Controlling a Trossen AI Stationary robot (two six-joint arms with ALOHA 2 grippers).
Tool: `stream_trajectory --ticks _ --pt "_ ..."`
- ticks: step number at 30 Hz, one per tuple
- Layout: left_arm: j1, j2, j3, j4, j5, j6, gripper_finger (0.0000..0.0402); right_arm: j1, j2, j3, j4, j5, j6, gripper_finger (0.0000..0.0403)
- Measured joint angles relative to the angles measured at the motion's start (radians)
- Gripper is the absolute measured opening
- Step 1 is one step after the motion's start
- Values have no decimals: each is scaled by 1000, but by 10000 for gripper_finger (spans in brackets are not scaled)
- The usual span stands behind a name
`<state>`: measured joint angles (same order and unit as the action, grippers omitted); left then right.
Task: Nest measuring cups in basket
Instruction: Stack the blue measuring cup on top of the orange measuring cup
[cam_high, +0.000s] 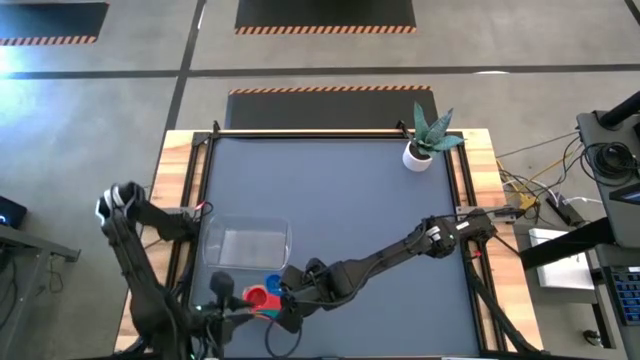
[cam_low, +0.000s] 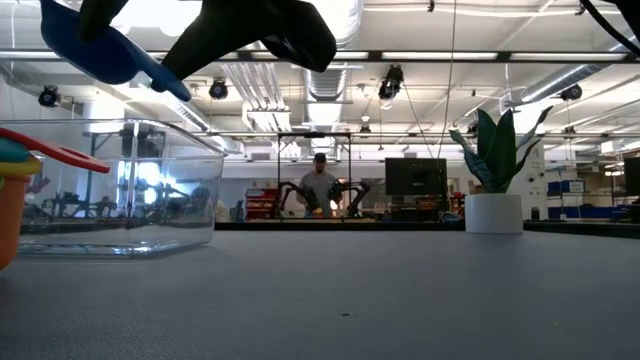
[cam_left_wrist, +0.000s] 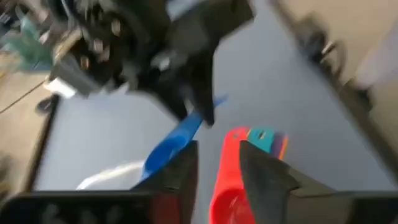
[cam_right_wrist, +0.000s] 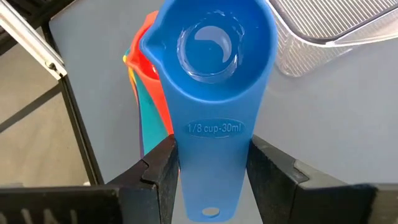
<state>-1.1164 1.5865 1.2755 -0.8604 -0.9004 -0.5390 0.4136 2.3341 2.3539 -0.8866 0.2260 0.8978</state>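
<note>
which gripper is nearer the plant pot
Right, though neither is close. The right gripper holds the blue cup at the near edge; the left gripper sits farther left. The plant pot stands at the far right.

Table (cam_high: 340, 200) — basket (cam_high: 246, 246), cup stack (cam_high: 260, 297), plant pot (cam_high: 417, 156)

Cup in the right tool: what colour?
Blue. The measuring cup held by its handle in the right tool shows best in the right wrist view.

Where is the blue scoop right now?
The blue measuring cup is held by its handle in the right gripper, up in the air just above the red-topped cup stack, beside the clear basket near the table's front-left.
</note>
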Motion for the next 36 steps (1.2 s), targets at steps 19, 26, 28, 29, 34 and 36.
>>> stream_trajectory --ticks 19,26,28,29,34,36 --pt "35 323 250 -583 -32 -174 235 0 0 0 0 -21 2 148" --pt "84 297 238 -471 -11 -1 231 0 0 0 1 -25 2 148" --pt "95 297 237 -411 16 75 231 0 0 0 1 -25 1 148" --pt "101 297 236 -383 28 109 231 0 0 0 1 -25 1 148" --pt "124 297 236 -355 48 172 231 1 0 0 1 -25 0 148" --pt "132 296 236 -354 57 185 231 1 0 0 1 -25 -1 148"
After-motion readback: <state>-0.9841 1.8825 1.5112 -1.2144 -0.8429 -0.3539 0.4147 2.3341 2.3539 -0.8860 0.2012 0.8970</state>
